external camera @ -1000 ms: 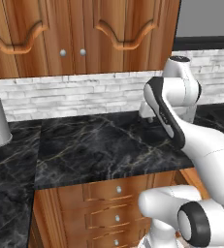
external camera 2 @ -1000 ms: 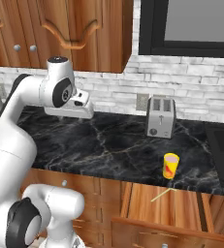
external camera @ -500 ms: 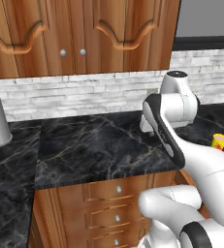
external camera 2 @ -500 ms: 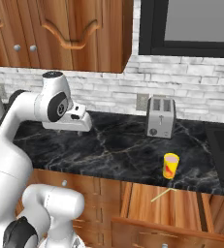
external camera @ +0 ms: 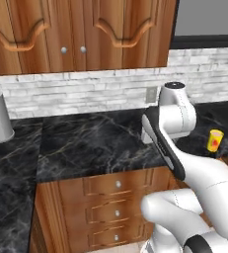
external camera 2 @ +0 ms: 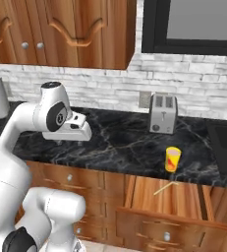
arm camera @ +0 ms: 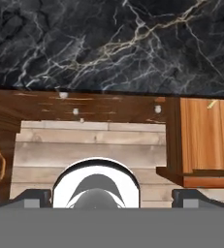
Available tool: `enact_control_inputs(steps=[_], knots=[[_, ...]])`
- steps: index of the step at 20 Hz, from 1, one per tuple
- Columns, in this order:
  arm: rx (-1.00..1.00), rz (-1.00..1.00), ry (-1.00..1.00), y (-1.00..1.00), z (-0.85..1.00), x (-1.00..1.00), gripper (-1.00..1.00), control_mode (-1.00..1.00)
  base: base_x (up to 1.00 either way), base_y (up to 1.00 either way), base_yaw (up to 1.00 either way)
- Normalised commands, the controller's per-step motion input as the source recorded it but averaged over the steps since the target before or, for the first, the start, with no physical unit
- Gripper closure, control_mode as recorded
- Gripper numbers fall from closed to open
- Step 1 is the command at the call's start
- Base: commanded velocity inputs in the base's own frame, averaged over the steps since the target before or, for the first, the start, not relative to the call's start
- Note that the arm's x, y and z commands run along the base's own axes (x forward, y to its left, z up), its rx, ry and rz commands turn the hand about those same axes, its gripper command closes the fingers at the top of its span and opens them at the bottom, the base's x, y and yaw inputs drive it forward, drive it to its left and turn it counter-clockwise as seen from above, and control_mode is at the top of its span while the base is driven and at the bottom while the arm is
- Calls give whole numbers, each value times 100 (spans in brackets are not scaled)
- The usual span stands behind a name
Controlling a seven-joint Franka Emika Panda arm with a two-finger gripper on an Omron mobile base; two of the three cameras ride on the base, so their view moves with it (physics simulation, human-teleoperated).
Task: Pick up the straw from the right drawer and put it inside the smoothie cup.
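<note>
Just short of the black marble counter (external camera 2: 125,142), the gripper (arm camera: 106,197) stands wide open and empty, the straw (external camera 2: 165,187) lying diagonally in the right drawer (external camera 2: 184,204) well off to the fingers' right.

Two base cams behind the arm, one hand cam staring straight down

Both base views are looking forward and down at the same black marble counter (external camera: 95,143) and smoothie cup (external camera 2: 172,159), from the left and from the right. The hand view is hanging over the counter edge, catching the open right drawer (arm camera: 205,140).
</note>
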Motion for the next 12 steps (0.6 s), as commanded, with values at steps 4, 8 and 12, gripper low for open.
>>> enact_control_inputs(steps=[4,8,12], knots=[[0,0,0,0,0,0,-100,100,-64,1,0],[0,0,0,0,0,0,-100,100,-57,-11,-1],[0,0,0,0,0,0,-100,100,-44,-48,-6]])
